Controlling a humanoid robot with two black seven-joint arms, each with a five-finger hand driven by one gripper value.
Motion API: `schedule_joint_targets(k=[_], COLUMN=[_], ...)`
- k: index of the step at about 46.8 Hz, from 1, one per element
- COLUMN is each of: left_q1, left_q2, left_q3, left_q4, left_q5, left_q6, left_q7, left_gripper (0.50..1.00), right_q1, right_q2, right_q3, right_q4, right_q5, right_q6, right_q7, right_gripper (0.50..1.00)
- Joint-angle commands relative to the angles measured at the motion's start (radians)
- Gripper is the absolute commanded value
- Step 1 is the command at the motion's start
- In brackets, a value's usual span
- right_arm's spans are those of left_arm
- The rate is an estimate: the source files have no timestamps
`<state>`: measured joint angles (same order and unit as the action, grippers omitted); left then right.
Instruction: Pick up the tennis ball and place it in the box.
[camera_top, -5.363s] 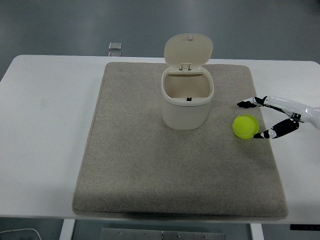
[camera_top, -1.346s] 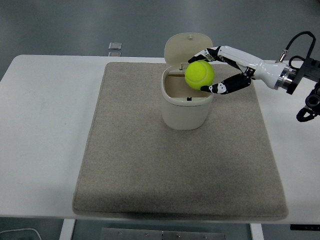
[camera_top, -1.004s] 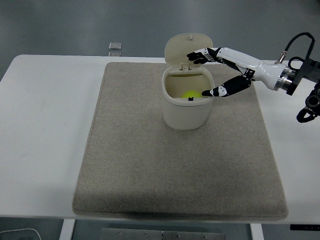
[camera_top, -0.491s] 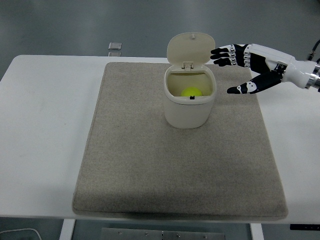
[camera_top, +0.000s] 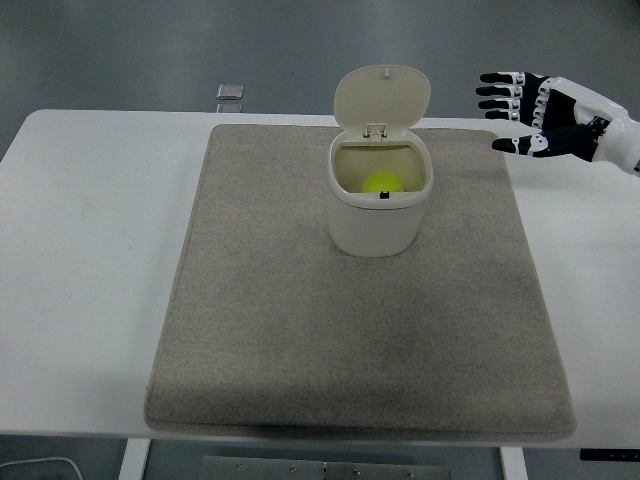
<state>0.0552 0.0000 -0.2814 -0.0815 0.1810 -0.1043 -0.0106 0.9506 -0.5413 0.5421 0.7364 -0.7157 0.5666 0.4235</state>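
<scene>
A yellow-green tennis ball (camera_top: 380, 184) lies inside the cream box (camera_top: 379, 220), whose hinged lid (camera_top: 381, 96) stands open at the back. The box sits on the grey mat (camera_top: 360, 330) near its far middle. My right hand (camera_top: 510, 112) hovers at the upper right, well to the right of the box and above the mat's far right corner, fingers spread and holding nothing. My left arm does not show.
The mat covers most of the white table (camera_top: 90, 260). A small grey square object (camera_top: 230, 93) lies on the floor beyond the table's far edge. Bare table lies on both sides of the mat.
My right hand carried the ball from the mat's right side to above the box and let it go into it. The hand has since drawn back to the upper right, open.
</scene>
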Motion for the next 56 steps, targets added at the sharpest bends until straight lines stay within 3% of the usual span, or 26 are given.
schedule_joint_targets(k=[1, 10, 25, 31, 42, 56], left_q1=[0.0, 0.0, 0.0, 0.0, 0.0, 0.0], left_q2=[0.0, 0.0, 0.0, 0.0, 0.0, 0.0], left_q3=[0.001, 0.001, 0.001, 0.001, -0.001, 0.001], left_q4=[0.0, 0.0, 0.0, 0.0, 0.0, 0.0], left_q5=[0.0, 0.0, 0.0, 0.0, 0.0, 0.0], left_q6=[0.0, 0.0, 0.0, 0.0, 0.0, 0.0], left_q7=[0.0, 0.0, 0.0, 0.001, 0.0, 0.0], left_gripper=[0.992, 0.992, 0.992, 0.992, 0.992, 0.992], right_q1=[0.0, 0.0, 0.0, 0.0, 0.0, -0.003], right_q2=[0.04, 0.099, 0.162, 0.168, 0.168, 0.179], right_q3=[0.001, 0.001, 0.001, 0.001, 0.001, -0.002], right_q4=[-0.035, -0.075, -0.132, -0.132, -0.132, -0.132], right_q5=[0.016, 0.168, 0.567, 0.66, 0.791, 0.791], right_q6=[-0.024, -0.086, -0.105, -0.149, -0.154, -0.148], right_q7=[-0.055, -0.199, -0.368, -0.379, -0.381, -0.379], right_gripper=[0.909, 0.909, 0.909, 0.909, 0.911, 0.913])
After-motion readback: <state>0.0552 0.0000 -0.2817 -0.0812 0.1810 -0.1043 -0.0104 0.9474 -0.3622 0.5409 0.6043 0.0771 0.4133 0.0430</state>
